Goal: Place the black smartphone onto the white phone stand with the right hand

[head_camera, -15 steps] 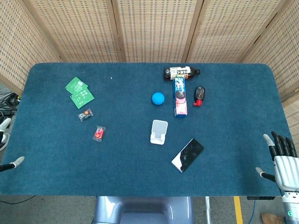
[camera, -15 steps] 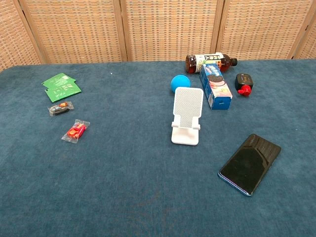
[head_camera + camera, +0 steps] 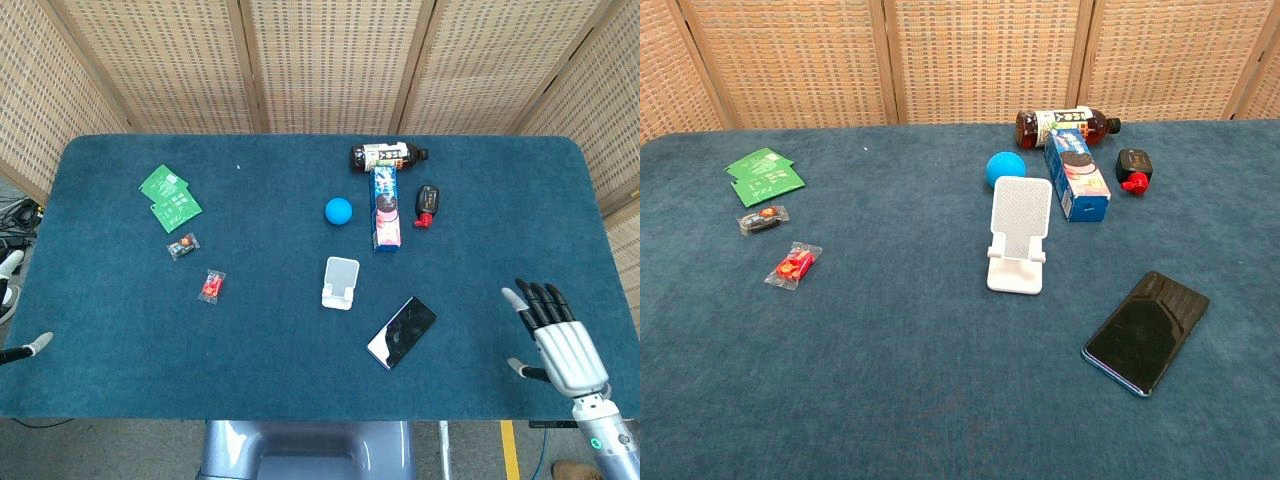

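The black smartphone [image 3: 402,331] lies flat and slanted on the blue table cloth, just right of and nearer than the white phone stand [image 3: 340,283]. In the chest view the smartphone [image 3: 1146,331] lies at the lower right and the stand [image 3: 1019,233] stands upright in the middle. My right hand [image 3: 559,337] hovers over the table's near right corner, fingers spread, holding nothing, well right of the phone. Only two fingers of my left hand [image 3: 38,343] show at the left edge.
Behind the stand sit a blue ball [image 3: 339,210], a blue snack box [image 3: 385,207], a dark bottle [image 3: 387,156] lying down and a small black-and-red item [image 3: 427,205]. Green packets [image 3: 168,196] and two small wrapped sweets [image 3: 197,265] lie on the left.
My right hand has moved left and inward over the table, closer to the phone. Nothing on the table has shifted.
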`<state>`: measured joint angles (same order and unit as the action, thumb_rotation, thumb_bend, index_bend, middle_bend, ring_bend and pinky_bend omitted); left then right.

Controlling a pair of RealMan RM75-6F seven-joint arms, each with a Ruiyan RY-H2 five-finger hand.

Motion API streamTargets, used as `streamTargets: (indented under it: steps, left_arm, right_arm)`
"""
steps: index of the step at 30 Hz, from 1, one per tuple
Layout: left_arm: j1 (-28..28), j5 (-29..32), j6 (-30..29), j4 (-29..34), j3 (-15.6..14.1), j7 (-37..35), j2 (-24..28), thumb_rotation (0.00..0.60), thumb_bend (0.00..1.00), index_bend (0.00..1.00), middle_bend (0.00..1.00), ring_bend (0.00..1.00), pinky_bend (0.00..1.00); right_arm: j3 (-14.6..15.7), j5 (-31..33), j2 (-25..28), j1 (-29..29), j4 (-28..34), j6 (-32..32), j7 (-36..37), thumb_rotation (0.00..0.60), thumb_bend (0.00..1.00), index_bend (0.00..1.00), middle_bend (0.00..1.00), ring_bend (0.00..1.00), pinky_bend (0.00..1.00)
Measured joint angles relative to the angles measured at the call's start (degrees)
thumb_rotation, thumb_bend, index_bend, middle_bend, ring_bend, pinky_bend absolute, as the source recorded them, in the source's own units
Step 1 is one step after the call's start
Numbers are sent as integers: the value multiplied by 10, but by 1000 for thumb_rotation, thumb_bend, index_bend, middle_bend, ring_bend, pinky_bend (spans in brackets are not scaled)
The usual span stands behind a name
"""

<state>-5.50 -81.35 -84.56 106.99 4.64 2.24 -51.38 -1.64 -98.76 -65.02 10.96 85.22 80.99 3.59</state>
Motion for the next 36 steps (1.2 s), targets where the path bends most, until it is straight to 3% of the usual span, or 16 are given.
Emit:
streamTargets:
  steps: [5, 13, 19, 25, 36]
  left_arm:
    - [-6, 19, 14, -4, 3, 6, -3, 600, 0, 0, 0, 0, 0]
    - [-13, 42, 27, -5, 9, 14, -6, 600, 0, 0, 0, 0, 0]
    - [-24, 68, 48, -7, 14, 29, -11, 600, 0, 0, 0, 0, 0]
    - [-31, 82, 60, -9, 18, 36, -14, 600, 0, 0, 0, 0, 0]
    - [-34, 87, 63, -9, 17, 41, -16, 600, 0, 0, 0, 0, 0]
  right_arm:
    - [13, -81, -4, 84, -56, -44, 84, 600, 0, 103, 127, 24, 41]
    - [28, -129, -37, 171, -105, -106, 140, 600, 0, 168, 217, 131, 135]
    - [39, -153, -88, 219, -162, -144, 129, 600, 44, 213, 277, 195, 268]
    - [53, -158, -146, 245, -216, -154, 114, 600, 45, 220, 278, 200, 211]
    - [77, -158, -179, 279, -225, -185, 70, 600, 46, 222, 277, 201, 213]
